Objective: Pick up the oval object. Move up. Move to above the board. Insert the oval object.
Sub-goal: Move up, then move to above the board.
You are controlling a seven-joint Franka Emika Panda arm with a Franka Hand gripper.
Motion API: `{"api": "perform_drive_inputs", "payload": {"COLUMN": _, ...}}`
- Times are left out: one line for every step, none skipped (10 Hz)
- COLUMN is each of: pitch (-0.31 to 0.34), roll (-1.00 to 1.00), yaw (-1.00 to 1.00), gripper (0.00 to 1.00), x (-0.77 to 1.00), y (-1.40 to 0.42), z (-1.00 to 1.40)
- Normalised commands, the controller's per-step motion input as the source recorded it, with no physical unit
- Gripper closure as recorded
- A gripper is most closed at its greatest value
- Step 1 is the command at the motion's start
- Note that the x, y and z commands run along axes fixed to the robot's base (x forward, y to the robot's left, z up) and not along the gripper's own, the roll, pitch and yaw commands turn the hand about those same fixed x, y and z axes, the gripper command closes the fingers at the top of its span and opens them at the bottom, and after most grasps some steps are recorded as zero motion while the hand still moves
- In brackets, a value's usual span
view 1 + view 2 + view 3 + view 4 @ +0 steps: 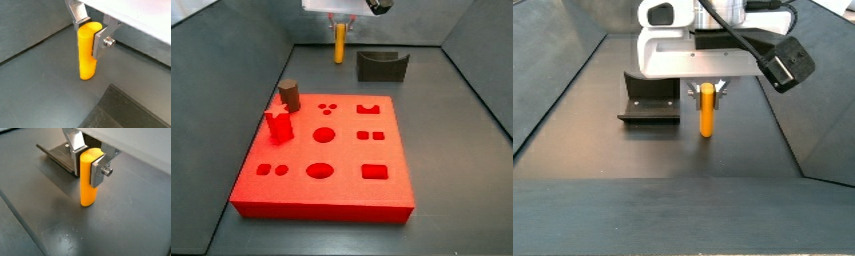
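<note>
The gripper (91,156) pinches the top of the oval object (89,180) between its silver fingers (101,170), the peg hanging upright. Whether its lower end touches the dark floor (40,75) or hangs just above it is hard to tell. In a side view the gripper (341,19) sits at twelve o'clock from the board (329,160), well apart from it and partly cut off by the frame edge. The dark U-shaped block (381,65) lies just beside the peg, at three o'clock. A brown cylinder (289,95) and red peg (279,125) stand on the board
</note>
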Motion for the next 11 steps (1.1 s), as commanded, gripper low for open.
{"api": "perform_drive_inputs", "payload": {"pitch": 0.0, "roll": 0.0, "yaw": 0.0, "gripper": 1.0, "x": 0.0, "y": 0.0, "z": 0.83}}
{"api": "perform_drive_inputs", "payload": {"pitch": 0.002, "roll": -0.01, "yaw": 0.04, "gripper": 1.0, "x": -0.02, "y": -0.04, "z": 0.84}}
{"api": "perform_drive_inputs", "payload": {"pitch": 0.025, "roll": 0.02, "yaw": 0.04, "gripper": 1.0, "x": -0.06, "y": -0.04, "z": 0.65}}
{"api": "perform_drive_inputs", "payload": {"pitch": 0.03, "roll": 0.04, "yaw": 0.03, "gripper": 1.0, "x": -0.05, "y": -0.03, "z": 0.55}}
{"api": "perform_drive_inputs", "payload": {"pitch": 0.048, "roll": 0.07, "yaw": 0.02, "gripper": 1.0, "x": -0.03, "y": -0.02, "z": 0.33}}
{"api": "perform_drive_inputs", "payload": {"pitch": 0.061, "roll": 0.09, "yaw": 0.02, "gripper": 1.0, "x": -0.02, "y": -0.01, "z": 0.17}}
{"api": "perform_drive_inputs", "payload": {"pitch": 0.161, "roll": 0.43, "yaw": -0.07, "gripper": 1.0, "x": 0.16, "y": -0.01, "z": 1.0}}
{"api": "perform_drive_inputs", "payload": {"pitch": 0.17, "roll": 0.43, "yaw": -0.06, "gripper": 1.0, "x": 0.16, "y": -0.01, "z": 1.0}}
{"api": "perform_drive_inputs", "payload": {"pitch": 0.18, "roll": 0.32, "yaw": -0.02, "gripper": 1.0, "x": 0.14, "y": -0.01, "z": 1.0}}
{"api": "perform_drive_inputs", "payload": {"pitch": 0.166, "roll": 0.25, "yaw": -0.01, "gripper": 1.0, "x": 0.13, "y": -0.01, "z": 1.0}}
{"api": "perform_drive_inputs", "payload": {"pitch": 0.137, "roll": 0.14, "yaw": 0.0, "gripper": 1.0, "x": 0.13, "y": -0.01, "z": 1.0}}
